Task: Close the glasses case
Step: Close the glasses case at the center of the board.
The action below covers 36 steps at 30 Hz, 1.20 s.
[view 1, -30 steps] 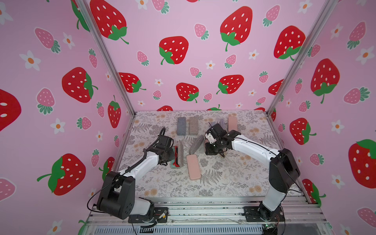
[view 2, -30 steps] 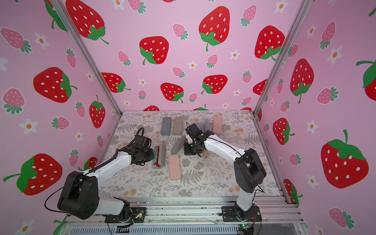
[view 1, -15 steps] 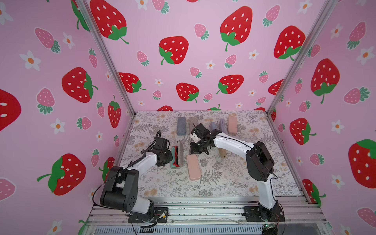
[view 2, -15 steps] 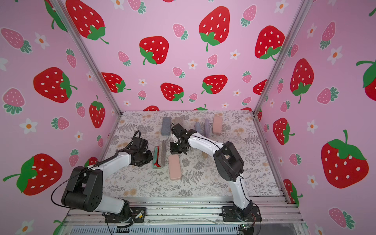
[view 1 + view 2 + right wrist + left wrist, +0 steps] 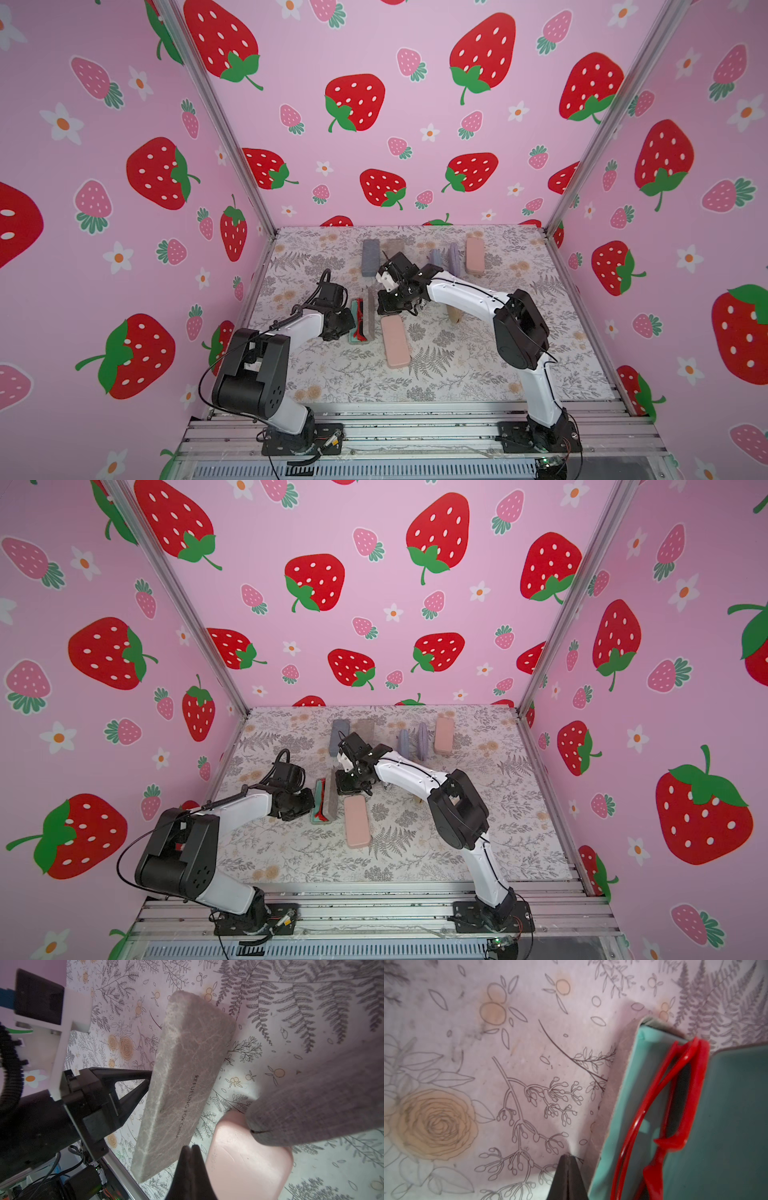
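1. Closest to my camera head, a closed pink case (image 5: 395, 341) lies flat on the floral cloth (image 5: 457, 374), its long side running away from me.
2. Just beside it, on the left arm's side, sits the glasses case (image 5: 360, 322), which I see in both top views (image 5: 323, 802). It is still open, with its teal lining showing.
3. Inside the teal tray I see red glasses (image 5: 679, 1105), folded.
4. The grey marbled lid (image 5: 187, 1064) stands on edge along the side that faces the pink case, leaning only slightly. There is printed lettering on its outer face.
5. My left gripper (image 5: 568, 1157) has its fingers pressed together with nothing between them. It sits low over the cloth, just beside the case's outer wall on the side away from the lid. I cannot tell whether it touches the wall.
6. My right gripper (image 5: 192, 1148) is likewise pinched together and empty. Its tip sits near the lid's edge, between the lid and the pink case.
7. Under the right forearm lies a small tan object (image 5: 454, 316); I cannot make out what it is.
8. Along the back of the cloth are a blue-grey case (image 5: 370, 257), a brown-grey case (image 5: 395, 246) partly behind the right wrist, two purple cases (image 5: 454, 259) and a far pink case (image 5: 475, 255).
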Motion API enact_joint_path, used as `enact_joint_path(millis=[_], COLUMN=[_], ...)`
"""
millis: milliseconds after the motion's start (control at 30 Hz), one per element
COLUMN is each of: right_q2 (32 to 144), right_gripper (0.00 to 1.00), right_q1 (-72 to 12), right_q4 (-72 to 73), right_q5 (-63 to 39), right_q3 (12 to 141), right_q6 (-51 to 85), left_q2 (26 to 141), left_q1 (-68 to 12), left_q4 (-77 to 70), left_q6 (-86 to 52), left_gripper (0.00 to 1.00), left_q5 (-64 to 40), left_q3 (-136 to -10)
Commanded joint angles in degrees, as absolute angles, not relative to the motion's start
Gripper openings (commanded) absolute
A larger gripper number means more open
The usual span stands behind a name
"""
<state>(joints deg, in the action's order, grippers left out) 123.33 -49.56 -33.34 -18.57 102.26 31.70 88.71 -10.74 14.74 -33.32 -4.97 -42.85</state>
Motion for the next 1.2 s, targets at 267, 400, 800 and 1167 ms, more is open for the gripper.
enact_joint_path(millis=[267, 400, 800, 1167], right_q2=[126.9, 127.4, 129.6, 132.3], right_gripper=[0.01, 0.01, 0.02, 0.02], right_q1=[-51.5, -51.8, -53.3, -54.2], right_q4=[-34.3, -34.4, -34.5, -35.3], right_q5=[-20.7, -21.1, -22.2, -23.0], right_q3=[106.4, 107.0, 109.0, 111.3], right_q6=[31.9, 31.9, 32.3, 32.7], left_q2=[92.0, 92.2, 92.5, 92.6], left_q1=[-10.5, -10.4, -10.4, -10.5], left_q4=[13.9, 13.5, 12.7, 12.0], left_q6=[-34.0, -34.1, -34.4, -34.6], left_gripper=[0.0, 0.0, 0.0, 0.0], left_q5=[-6.6, -7.0, -7.5, -9.7], left_q3=[-44.1, -44.1, -44.2, -44.0])
